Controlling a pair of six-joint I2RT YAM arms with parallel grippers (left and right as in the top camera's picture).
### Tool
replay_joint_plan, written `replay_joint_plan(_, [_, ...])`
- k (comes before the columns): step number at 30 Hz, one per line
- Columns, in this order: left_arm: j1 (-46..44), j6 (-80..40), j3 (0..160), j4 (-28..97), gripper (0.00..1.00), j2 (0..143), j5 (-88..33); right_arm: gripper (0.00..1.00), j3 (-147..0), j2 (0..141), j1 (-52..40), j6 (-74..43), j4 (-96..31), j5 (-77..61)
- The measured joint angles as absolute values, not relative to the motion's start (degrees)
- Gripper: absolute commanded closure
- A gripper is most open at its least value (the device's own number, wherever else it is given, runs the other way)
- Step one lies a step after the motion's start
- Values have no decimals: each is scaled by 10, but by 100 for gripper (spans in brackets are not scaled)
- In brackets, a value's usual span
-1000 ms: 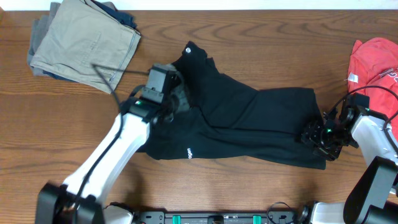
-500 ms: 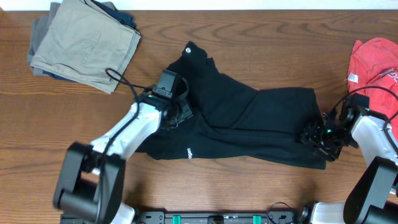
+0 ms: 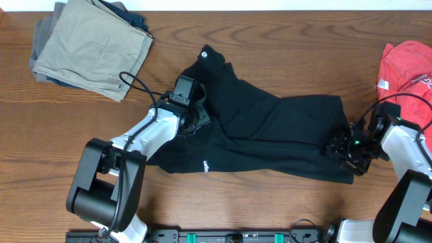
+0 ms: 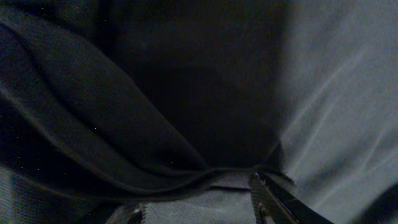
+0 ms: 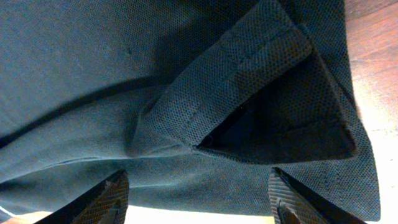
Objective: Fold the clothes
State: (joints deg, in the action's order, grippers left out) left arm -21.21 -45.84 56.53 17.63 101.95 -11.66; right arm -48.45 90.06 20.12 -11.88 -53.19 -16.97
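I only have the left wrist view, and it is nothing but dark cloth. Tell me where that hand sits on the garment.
Observer: The left hand is down on the upper left part of the black clothes, not far from the corner with the small white round logo.
Operator: Now report the other arm.
Observer: The right hand is at the garment's right edge, its fingers spread wide over a folded hem.
Operator: List what else lies around.
Observer: There are folded khaki trousers at the far left and a red T-shirt at the right edge. Both lie apart from the black cloth.
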Motion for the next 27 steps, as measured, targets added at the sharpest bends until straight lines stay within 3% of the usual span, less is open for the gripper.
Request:
replay_joint_plan(13, [-212,-401,566,110,45,1042,-70,30,-484,901,201,-119,-533,-170])
replay_joint_plan(19, [-212,-352,566,114,28,1020,-68,30,-484,901,201,-118,-535,-170])
replay_joint_plan(27, [-207,-303,578,227,23,869,-61,30,-483,901,201,-118,-535,-177])
